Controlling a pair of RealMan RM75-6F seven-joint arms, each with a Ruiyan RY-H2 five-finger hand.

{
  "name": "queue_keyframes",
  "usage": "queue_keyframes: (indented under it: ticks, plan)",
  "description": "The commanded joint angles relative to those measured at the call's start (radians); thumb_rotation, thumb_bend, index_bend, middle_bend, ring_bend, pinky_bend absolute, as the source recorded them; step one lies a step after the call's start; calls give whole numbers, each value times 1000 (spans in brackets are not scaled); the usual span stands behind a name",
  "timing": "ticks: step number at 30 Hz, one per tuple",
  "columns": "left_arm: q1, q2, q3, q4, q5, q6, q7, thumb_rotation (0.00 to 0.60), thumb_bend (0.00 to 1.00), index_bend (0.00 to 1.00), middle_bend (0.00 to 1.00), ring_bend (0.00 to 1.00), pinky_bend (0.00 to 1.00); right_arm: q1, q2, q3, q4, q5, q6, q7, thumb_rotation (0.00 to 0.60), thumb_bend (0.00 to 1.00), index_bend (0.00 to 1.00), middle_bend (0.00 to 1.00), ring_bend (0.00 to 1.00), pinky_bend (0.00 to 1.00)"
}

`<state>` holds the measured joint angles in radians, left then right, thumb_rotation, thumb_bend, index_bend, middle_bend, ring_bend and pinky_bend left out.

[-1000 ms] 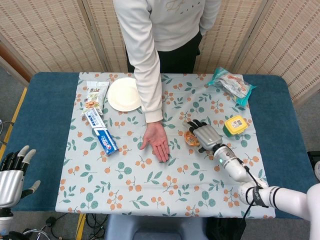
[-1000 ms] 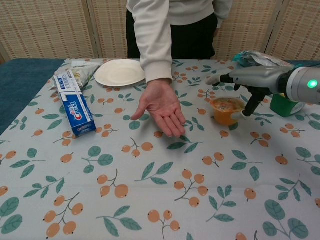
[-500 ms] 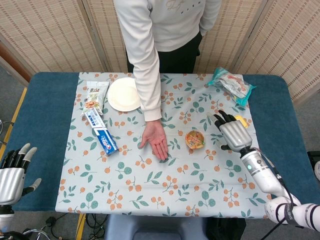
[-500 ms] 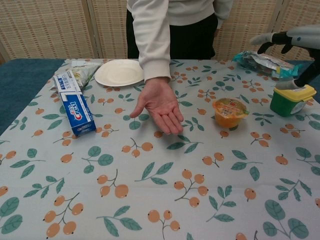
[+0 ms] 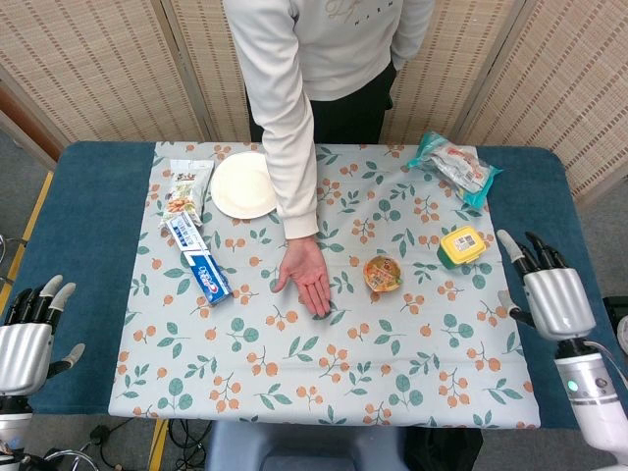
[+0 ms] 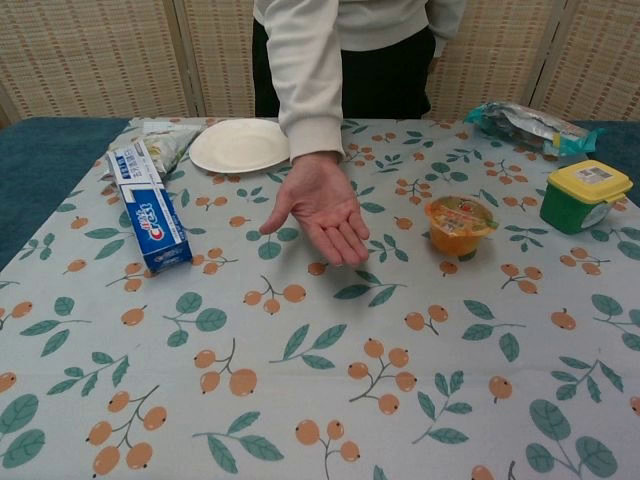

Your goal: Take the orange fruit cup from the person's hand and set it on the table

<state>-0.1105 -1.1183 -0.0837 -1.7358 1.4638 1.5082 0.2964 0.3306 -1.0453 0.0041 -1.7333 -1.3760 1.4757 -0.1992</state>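
Note:
The orange fruit cup [image 5: 382,274] [image 6: 457,225] stands upright on the flowered tablecloth, just right of the person's empty open palm [image 5: 308,278] [image 6: 320,209]. My right hand [image 5: 551,296] hovers at the table's right edge, well away from the cup, fingers spread and holding nothing. My left hand [image 5: 27,337] hangs off the table's left side, fingers apart and empty. The chest view shows neither hand.
A green tub with a yellow lid [image 5: 462,245] [image 6: 583,195] sits right of the cup. A snack bag [image 5: 453,165] lies at the back right. A white plate [image 5: 242,184], a toothpaste box [image 5: 197,259] and a snack packet [image 5: 186,186] lie at the left.
My right hand let go of the cup, pulled away to the right and now sits at the table's edge. The cup stays on the cloth. The person's palm has barely moved.

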Motion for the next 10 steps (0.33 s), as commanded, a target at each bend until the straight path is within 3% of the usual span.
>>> queue_keyframes:
  ticks: [1,10]
  plan:
    - [-4,0,-4,-4,-4,-3,6,600,177,105,31,113,102,-79,16,-22,-6,-41,85,33,600,300,50,228,83,204]
    - [-10,-1,-8,-16,-4,-1,19,600,176,105,31,113,102,-162,11,-29,19,-46,111,78,600,303,50,229,86,205]
